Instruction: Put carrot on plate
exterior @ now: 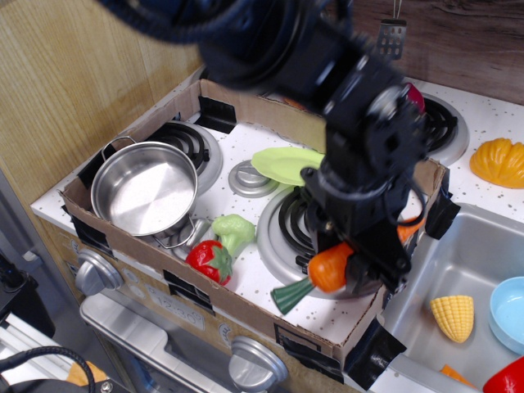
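The carrot [330,266] is glossy orange with a dark green stem end pointing down-left. It is tilted and held above the front right burner [282,237]. My gripper [366,264] is shut on the carrot's middle, and its black body hides part of the carrot. The carrot's tip shows to the right of the gripper. The plate [285,164] is a pale lime-green oval lying flat between the burners, up and to the left of the gripper. The arm covers the plate's right end.
A cardboard box wall [246,304] rings the stove top. Inside it are a steel pot [144,193] at the left, a red tomato [209,260] and a lumpy green vegetable [235,232]. The sink at the right holds corn [453,317] and a light blue bowl [508,313].
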`<state>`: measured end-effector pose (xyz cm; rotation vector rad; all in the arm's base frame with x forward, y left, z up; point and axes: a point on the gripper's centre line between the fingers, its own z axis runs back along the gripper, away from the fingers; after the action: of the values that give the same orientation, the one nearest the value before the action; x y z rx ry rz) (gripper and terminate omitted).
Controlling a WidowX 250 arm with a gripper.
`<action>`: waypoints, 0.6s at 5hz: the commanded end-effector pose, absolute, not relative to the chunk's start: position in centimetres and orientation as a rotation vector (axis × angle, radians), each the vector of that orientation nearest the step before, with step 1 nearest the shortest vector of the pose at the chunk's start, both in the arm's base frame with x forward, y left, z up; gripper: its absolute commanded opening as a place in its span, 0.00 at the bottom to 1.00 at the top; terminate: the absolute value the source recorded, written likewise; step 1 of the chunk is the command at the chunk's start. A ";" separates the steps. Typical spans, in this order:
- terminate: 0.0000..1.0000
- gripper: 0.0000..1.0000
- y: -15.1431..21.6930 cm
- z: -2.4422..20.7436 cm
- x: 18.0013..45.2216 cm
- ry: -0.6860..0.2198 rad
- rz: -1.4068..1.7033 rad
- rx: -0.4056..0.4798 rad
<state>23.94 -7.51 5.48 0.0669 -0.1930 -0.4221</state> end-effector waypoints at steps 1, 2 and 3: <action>0.00 0.00 -5.9 9.6 27.4 -0.237 -0.499 0.150; 0.00 0.00 -3.7 9.8 30.0 -0.244 -0.671 0.146; 0.00 0.00 -0.9 9.4 32.6 -0.253 -0.844 0.162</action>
<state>31.99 -0.50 7.80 0.1386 -0.2139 -0.8647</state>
